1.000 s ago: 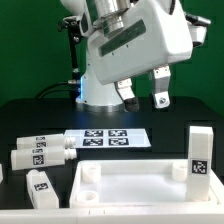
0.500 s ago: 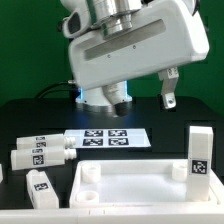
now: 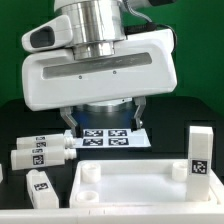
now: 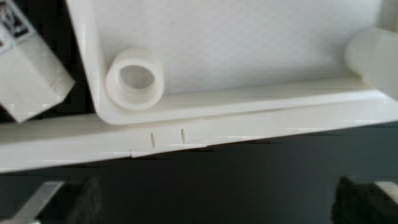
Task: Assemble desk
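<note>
The white desk tabletop [image 3: 135, 192] lies rim-up at the front of the black table, with a round corner socket [image 3: 90, 173]. One tagged leg [image 3: 200, 152] stands upright at its corner on the exterior view's right. Three more legs lie at the left [image 3: 40, 156] [image 3: 42, 186]. My gripper [image 3: 104, 116] hangs open and empty high above the tabletop's front edge. In the wrist view the gripper [image 4: 205, 205] is over bare black table just off the tabletop's rim [image 4: 214, 120]. A socket [image 4: 137, 80] and a leg [image 4: 27, 65] show beyond it.
The marker board [image 3: 108, 138] lies flat behind the tabletop. The robot's white base [image 3: 100, 105] stands behind it. Another white part [image 3: 2, 173] shows at the left edge. A second raised socket block [image 4: 374, 55] shows in the wrist view.
The hand has swung from the exterior view's upper right toward the camera and leftward, and now fills the middle of the view. The fingers stay apart. The parts have not moved.
</note>
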